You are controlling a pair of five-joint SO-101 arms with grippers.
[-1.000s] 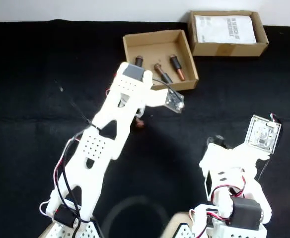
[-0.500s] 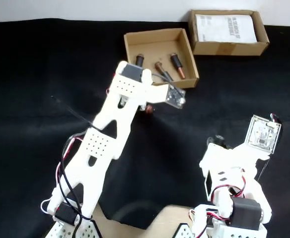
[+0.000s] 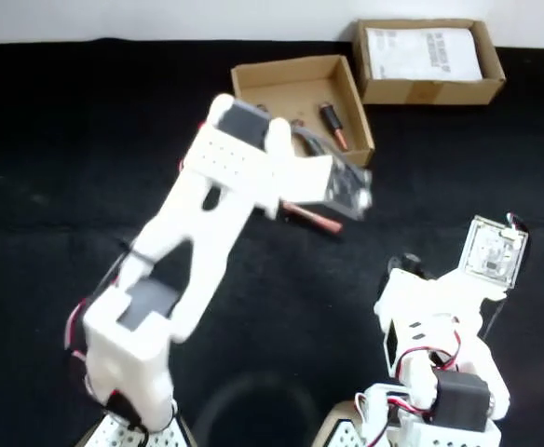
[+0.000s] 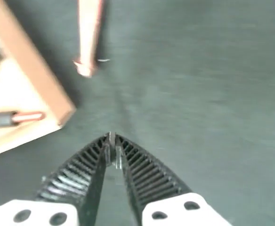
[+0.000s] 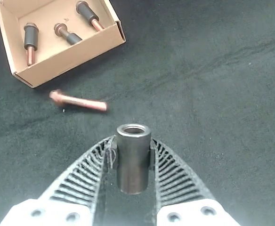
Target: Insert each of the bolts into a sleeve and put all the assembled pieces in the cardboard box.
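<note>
Your black tabletop point(image 3: 58, 140) gives you wide open room across its left half and in the stretch between the two arms. The left arm point(image 3: 197, 233) stretches out to the near edge of the cardboard box point(image 3: 286, 98) and covers its near-left corner from above. The right arm point(image 3: 435, 317) stands low at the near right, well apart from the box. A second box point(image 3: 426, 91) holding a printed sheet sits just beside the cardboard box, toward the far right edge.

The left gripper point(image 4: 111, 141) has its fingers clenched on nothing, with the box corner and the bolt point(image 3: 311, 217) ahead of the tips. That bolt lies flat on the tabletop just outside the box's near wall, not touching it. Three assembled pieces point(image 5: 30, 40) lie inside the box. The right gripper point(image 5: 132, 141) has its fingers grasping the sleeve point(image 5: 133, 165), whose open end faces the wrist camera.
</note>
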